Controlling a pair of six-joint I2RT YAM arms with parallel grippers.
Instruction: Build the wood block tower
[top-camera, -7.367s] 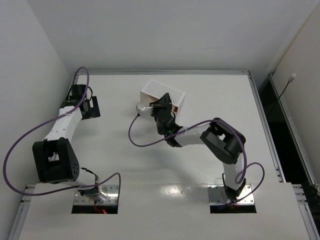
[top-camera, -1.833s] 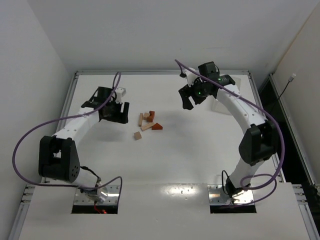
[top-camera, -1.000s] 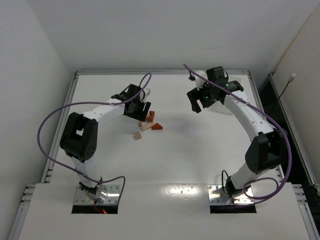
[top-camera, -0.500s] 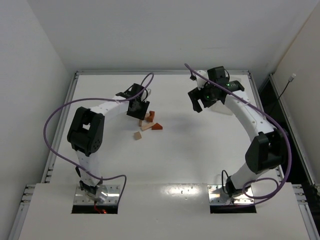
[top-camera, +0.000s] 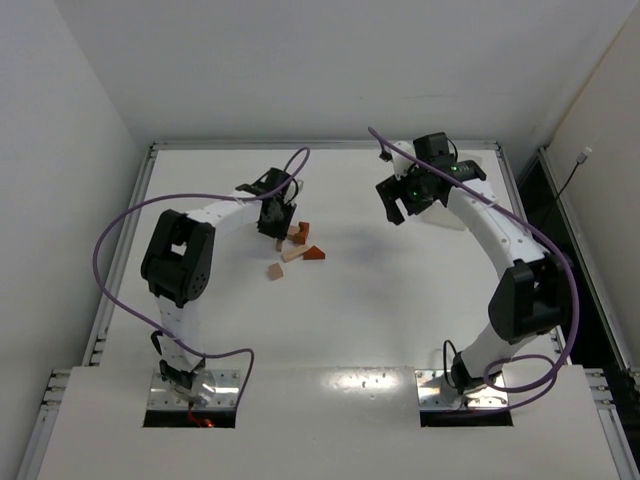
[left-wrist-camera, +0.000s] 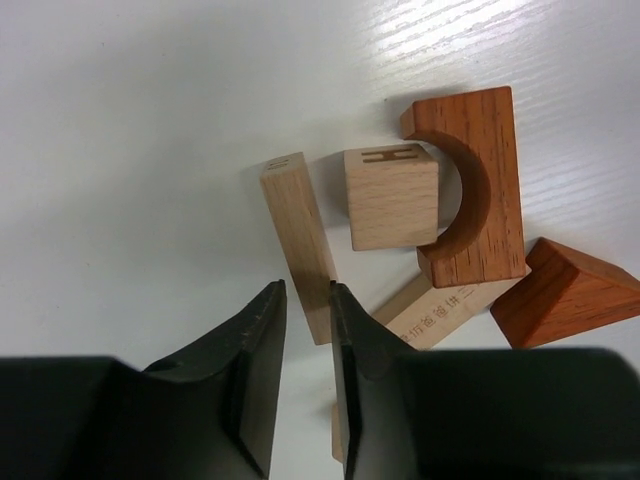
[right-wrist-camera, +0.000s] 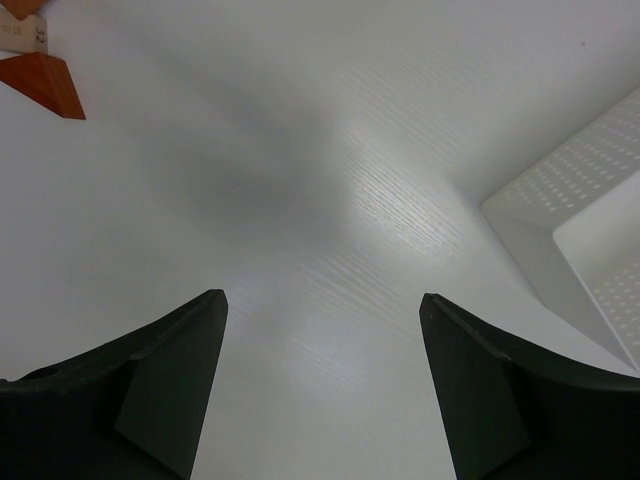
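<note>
The wood block tower is not yet built: we find no piece resting on top of another as a stack, and all of it lies loose on the table, left of centre.

We count six pieces, four light tan and two reddish-brown. The tan ones are:
- one tan stick
- one tan cube just beside the stick
- one printed plank, just beside the arch
- one lone tan block, apart from the cluster on its near side

The reddish-brown ones are one arch, curving around the cube, and one wedge at the plank's far end.

We count two arms. The left gripper is down at the cluster. Its jaws are narrow and closing at the stick's near end, and the stick lies flat on the table.

The right gripper hangs over bare table well apart from the blocks, its jaws wide with nothing between them. One white perforated tray sits beside it.
</note>
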